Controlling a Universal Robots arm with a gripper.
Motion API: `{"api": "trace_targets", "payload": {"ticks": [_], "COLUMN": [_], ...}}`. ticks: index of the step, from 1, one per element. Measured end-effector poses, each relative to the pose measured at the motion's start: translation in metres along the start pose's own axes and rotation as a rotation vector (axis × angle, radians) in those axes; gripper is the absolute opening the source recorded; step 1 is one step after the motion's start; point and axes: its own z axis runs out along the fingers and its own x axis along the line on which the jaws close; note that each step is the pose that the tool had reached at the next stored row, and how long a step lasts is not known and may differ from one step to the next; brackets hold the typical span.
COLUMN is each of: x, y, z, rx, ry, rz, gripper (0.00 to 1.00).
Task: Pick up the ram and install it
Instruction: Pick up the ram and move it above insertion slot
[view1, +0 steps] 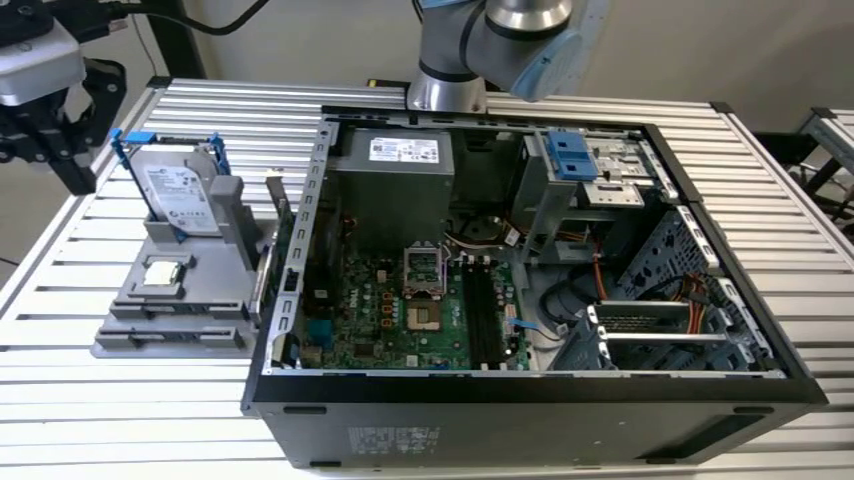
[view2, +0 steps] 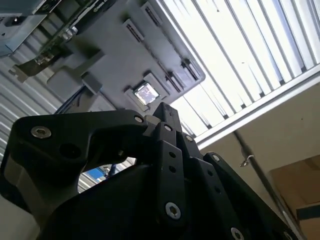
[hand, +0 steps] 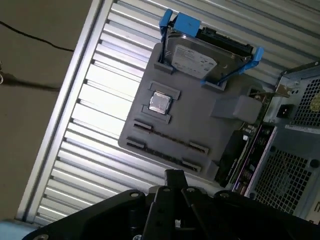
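**Item:** ram (hand: 164, 155), a long, thin, dark memory board.

**Location:** Taken, though not with certainty, to be the thin dark strip seen edge-on in the first wrist view. It sits between the end clips of a long slot in the flat grey plastic tray (hand: 197, 122). That slot is at the end of the tray away from the upright silver hard drive with blue rails (hand: 195, 57), beyond the small square silver processor chip (hand: 159, 102). Nothing touches it.

**Handling (judged):** Light and stiff but brittle. The faces are smooth and probably slippery, and the chips and contact edge are easily harmed. The best hold is on the two flat faces at mid-length, near the free long edge and clear of the contacts. It should be held square so that it does not twist in its slot.

**Gripper:** A black two-fingered claw (hand: 175, 174). In both wrist views the fingers come together at a single tip, with nothing seen between them.

**Pose:** In the exterior view the gripper (view1: 70, 172) hangs at the exterior view's far left with its fingers pointing down. It is above the ribbed aluminium table (view1: 80, 400), near the tray's memory-slot end. It is apart from the tray and well apart from the open black computer case (view1: 534, 420). The grey jointed arm (view1: 447, 60) has its base behind the case.

**Destination:** Long black memory slots (view1: 483, 310) on the green motherboard (view1: 387, 320). I cannot tell whether any of them is filled.
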Motion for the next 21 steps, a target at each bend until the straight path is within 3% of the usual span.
{"api": "trace_targets", "payload": {"ticks": [21], "x": [0.0001], "y": [0.0000], "z": [0.0000], "rx": [0.0103], "ry": [0.0175], "rz": [-0.381], "gripper": [0.00]}}
